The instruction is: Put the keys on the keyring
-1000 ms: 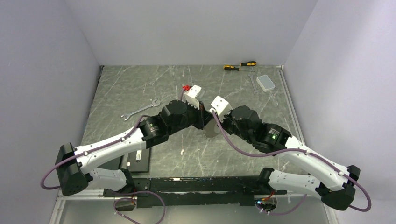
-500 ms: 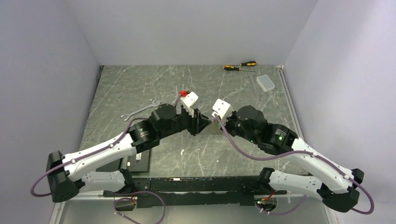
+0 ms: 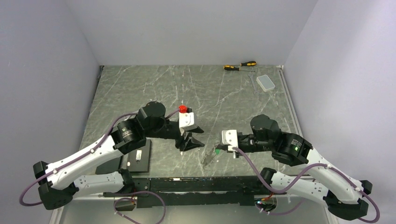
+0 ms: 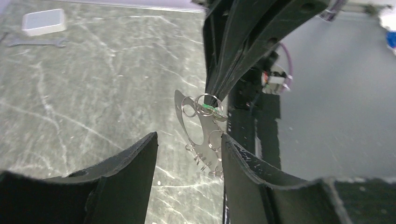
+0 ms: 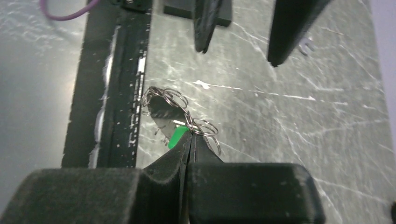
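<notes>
My right jaws (image 5: 190, 136) are pinched shut on the green-headed key (image 5: 176, 136), held above the surface (image 3: 140, 88) near its front edge, with the keyring (image 4: 205, 122) dangling from the tips. My left jaws (image 4: 189, 139) stand wide, facing it and apart from it. A flat black box (image 3: 140, 158) lies by my left arm. The screwdrivers (image 3: 240, 66), a small wrench (image 4: 32, 42) and a clear lidded box (image 3: 266, 82), its contents too small to tell, lie well apart from the jaws at the far right. Only the wrist views show the small split rings (image 5: 201, 127).
</notes>
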